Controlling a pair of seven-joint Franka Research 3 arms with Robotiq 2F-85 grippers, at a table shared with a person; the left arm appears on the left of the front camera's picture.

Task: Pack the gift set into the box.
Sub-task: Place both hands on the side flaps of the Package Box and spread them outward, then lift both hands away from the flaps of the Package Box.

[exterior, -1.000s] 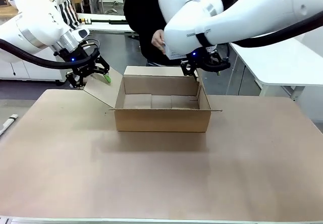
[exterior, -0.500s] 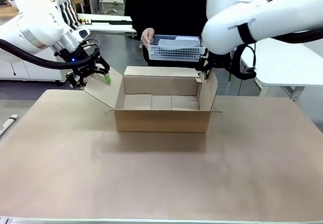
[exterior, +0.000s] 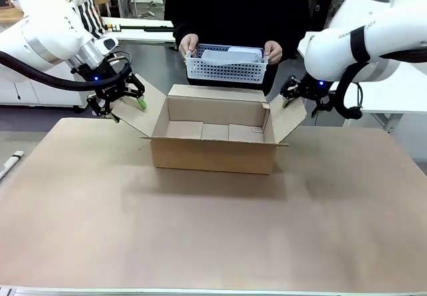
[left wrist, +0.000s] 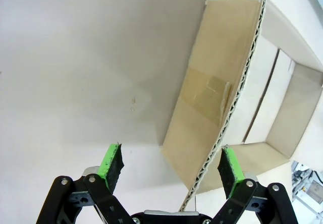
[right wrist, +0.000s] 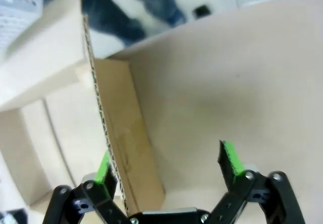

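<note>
Tabletop box (exterior: 213,151), right flap (exterior: 288,118) newly splayed; gift set (exterior: 227,65) above

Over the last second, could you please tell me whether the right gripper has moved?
Yes. The right gripper has swung rightward, from above the far right corner of the box to outside its right flap.

brown corrugated box (exterior: 212,155), pale dotted-pattern gift set (exterior: 227,71), tan bench (exterior: 200,229), black fingers (left wrist: 100,189) with green pads (left wrist: 112,162), white left arm (exterior: 47,29), white right arm (exterior: 373,36), person's black top (exterior: 233,9)
</note>
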